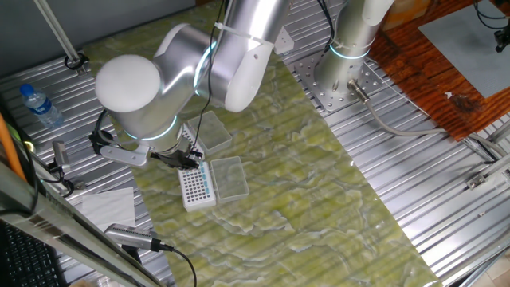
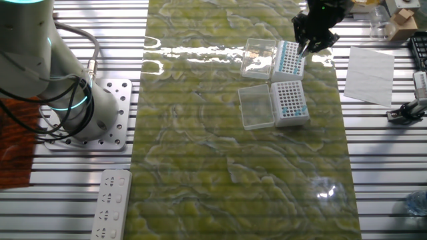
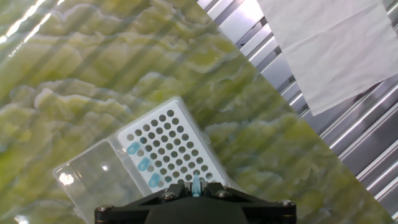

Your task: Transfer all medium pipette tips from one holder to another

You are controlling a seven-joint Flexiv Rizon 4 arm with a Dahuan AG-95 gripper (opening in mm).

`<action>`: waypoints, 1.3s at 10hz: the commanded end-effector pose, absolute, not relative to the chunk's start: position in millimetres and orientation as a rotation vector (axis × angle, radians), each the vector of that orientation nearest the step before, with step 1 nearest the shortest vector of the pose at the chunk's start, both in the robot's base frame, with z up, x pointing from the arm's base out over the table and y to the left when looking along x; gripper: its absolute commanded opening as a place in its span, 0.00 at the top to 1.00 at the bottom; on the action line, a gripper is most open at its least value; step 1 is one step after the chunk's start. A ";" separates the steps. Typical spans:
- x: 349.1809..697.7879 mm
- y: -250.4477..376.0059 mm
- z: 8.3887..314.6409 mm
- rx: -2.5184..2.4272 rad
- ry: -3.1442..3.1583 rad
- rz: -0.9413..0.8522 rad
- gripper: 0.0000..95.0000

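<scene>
A white tip holder lies below my gripper, most of its holes dark. A few light-blue medium pipette tips stand in the column beside its clear lid. The gripper is shut on one blue tip, pinched upright between the fingers above the holder's near edge. In the fixed views the gripper hangs over this holder. A second holder with its lid lies beside it; the arm hides it in one fixed view.
A white paper sheet lies on the ribbed metal past the green mat's edge. A water bottle stands at the far left. The arm's base and a power strip sit on the mat's other side.
</scene>
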State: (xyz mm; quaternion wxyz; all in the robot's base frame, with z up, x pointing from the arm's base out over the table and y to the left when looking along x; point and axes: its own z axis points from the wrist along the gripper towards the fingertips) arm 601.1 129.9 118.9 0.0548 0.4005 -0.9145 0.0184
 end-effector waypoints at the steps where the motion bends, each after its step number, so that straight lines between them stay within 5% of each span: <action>1: 599.9 128.6 117.0 1.261 -2.759 0.056 1.00; 2: 600.0 128.4 116.1 1.278 -2.755 0.058 0.80; 3: 600.0 128.3 115.7 1.286 -2.752 0.059 0.80; 4: 599.9 127.9 115.8 1.295 -2.748 0.061 0.60; 13: 571.1 39.8 113.9 1.573 -2.610 0.068 0.60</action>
